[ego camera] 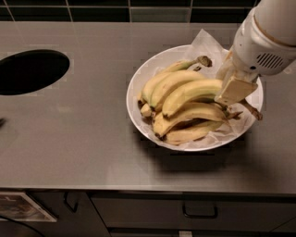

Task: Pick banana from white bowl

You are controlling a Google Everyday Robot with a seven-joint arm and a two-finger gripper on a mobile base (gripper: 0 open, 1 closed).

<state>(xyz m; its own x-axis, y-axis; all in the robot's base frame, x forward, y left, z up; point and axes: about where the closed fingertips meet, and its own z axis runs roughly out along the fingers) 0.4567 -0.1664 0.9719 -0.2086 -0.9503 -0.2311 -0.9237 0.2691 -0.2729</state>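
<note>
The white bowl stands on the grey counter, right of centre, lined with white paper and holding several bananas. The banana is the pale yellow-green one lying across the middle of the pile. My gripper comes down from the upper right over the bowl's right side and is shut on that banana's right end. The stem end sticks out past its beige finger pad. Deeper-yellow bananas lie below it, and others above it.
A dark round hole is cut into the counter at the far left. Dark wall tiles run along the back. The counter's front edge has drawers with a handle below. The white paper liner sticks up past the bowl's far rim.
</note>
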